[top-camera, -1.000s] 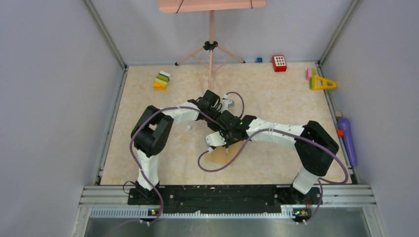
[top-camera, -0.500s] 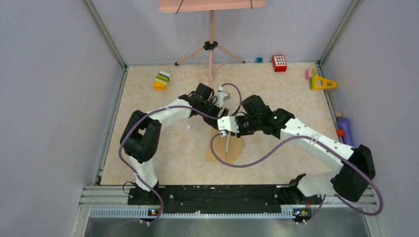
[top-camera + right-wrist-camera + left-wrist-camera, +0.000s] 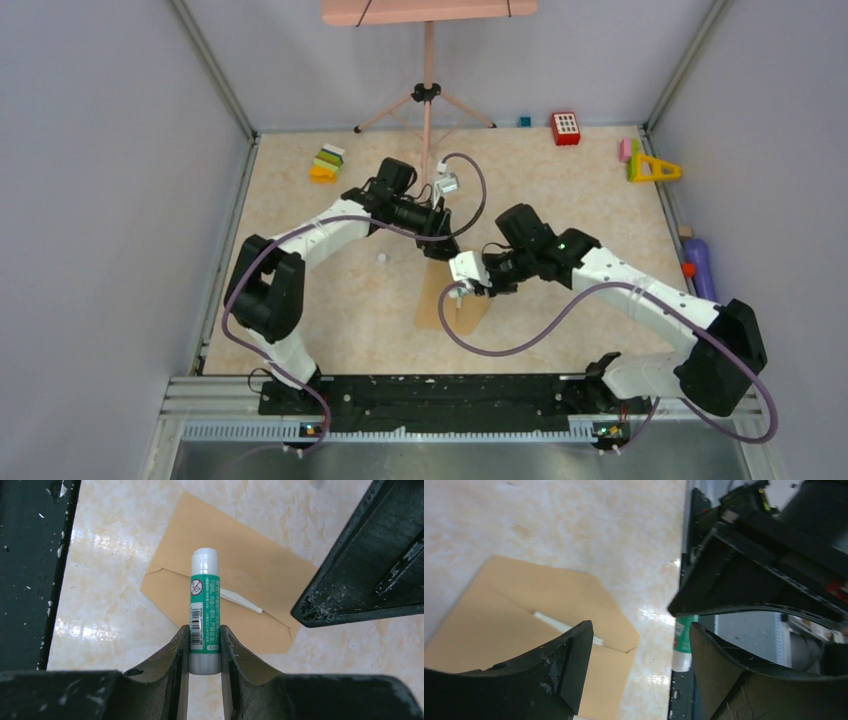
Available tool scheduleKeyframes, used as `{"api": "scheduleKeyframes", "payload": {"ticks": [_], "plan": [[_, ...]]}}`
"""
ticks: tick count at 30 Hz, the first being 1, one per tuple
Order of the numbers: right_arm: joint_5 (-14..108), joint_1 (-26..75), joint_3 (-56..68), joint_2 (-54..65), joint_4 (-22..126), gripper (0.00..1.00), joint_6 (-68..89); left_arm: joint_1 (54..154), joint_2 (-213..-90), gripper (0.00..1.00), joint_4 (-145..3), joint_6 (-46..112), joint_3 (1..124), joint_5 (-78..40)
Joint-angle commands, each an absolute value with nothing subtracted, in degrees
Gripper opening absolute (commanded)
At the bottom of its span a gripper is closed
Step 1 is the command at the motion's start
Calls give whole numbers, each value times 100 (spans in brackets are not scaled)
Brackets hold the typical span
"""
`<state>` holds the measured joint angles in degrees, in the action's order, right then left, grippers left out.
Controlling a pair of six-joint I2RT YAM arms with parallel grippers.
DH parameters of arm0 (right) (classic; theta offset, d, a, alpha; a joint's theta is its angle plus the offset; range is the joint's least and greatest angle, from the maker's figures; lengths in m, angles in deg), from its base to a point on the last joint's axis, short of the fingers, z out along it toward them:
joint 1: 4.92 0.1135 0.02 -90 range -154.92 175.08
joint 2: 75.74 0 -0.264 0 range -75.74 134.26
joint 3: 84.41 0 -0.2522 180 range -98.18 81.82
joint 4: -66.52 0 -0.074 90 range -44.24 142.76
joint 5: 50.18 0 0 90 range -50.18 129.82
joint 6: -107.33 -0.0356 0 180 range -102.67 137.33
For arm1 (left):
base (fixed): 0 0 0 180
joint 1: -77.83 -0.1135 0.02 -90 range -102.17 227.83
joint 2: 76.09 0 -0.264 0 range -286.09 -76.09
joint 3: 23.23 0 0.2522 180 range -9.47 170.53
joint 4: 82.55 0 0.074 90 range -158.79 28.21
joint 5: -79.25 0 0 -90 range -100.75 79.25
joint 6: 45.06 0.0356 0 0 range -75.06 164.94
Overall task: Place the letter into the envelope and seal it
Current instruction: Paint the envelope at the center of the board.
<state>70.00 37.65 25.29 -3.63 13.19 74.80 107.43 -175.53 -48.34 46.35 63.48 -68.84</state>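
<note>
The brown envelope (image 3: 440, 305) lies flat on the table in front of both arms, also seen as envelope (image 3: 499, 630) and envelope (image 3: 240, 570). Of the letter only a thin pale sliver (image 3: 241, 601) shows along the flap's edge, seen too as a sliver (image 3: 555, 622); the rest is hidden inside. My right gripper (image 3: 205, 630) is shut on a green glue stick (image 3: 204, 600) with a white top, held over the envelope; from above it is at right gripper (image 3: 462, 292). My left gripper (image 3: 639, 630) stands open and empty just beyond it, at left gripper (image 3: 443, 250).
Along the far wall stand a tripod (image 3: 427, 95), stacked coloured blocks (image 3: 327, 163), a red block (image 3: 565, 128) and a yellow triangle (image 3: 653, 168). A purple object (image 3: 703, 285) lies at the right edge. A small white bit (image 3: 381, 258) sits left of the envelope.
My left gripper has opened and moved up. The right arm has stretched out to the right and lifted the glue stick higher over the envelope.
</note>
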Motion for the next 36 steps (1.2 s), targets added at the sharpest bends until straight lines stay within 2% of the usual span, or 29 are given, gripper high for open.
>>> {"api": "scheduleKeyframes", "payload": {"ticks": [1, 7, 16, 22, 36], "plan": [[7272, 3752, 2592, -335, 1540, 0, 7511, 10829, -17441, 75, -5058, 4764, 6171, -8401], [7166, 3745, 2679, -485, 1783, 0, 7425, 11088, -17455, 73, -4843, 5172, 6032, -8887], [7263, 3675, 2670, -699, 1883, 0, 7323, 11172, -17627, 65, -4540, 5430, 6081, -8766], [7053, 3663, 2739, -789, 2066, 0, 7314, 11202, -17708, 65, -4253, 5710, 6168, -8659], [6949, 3662, 2748, -831, 2233, 0, 7238, 11349, -17925, 32, -3724, 6164, 6425, -8712]]}}
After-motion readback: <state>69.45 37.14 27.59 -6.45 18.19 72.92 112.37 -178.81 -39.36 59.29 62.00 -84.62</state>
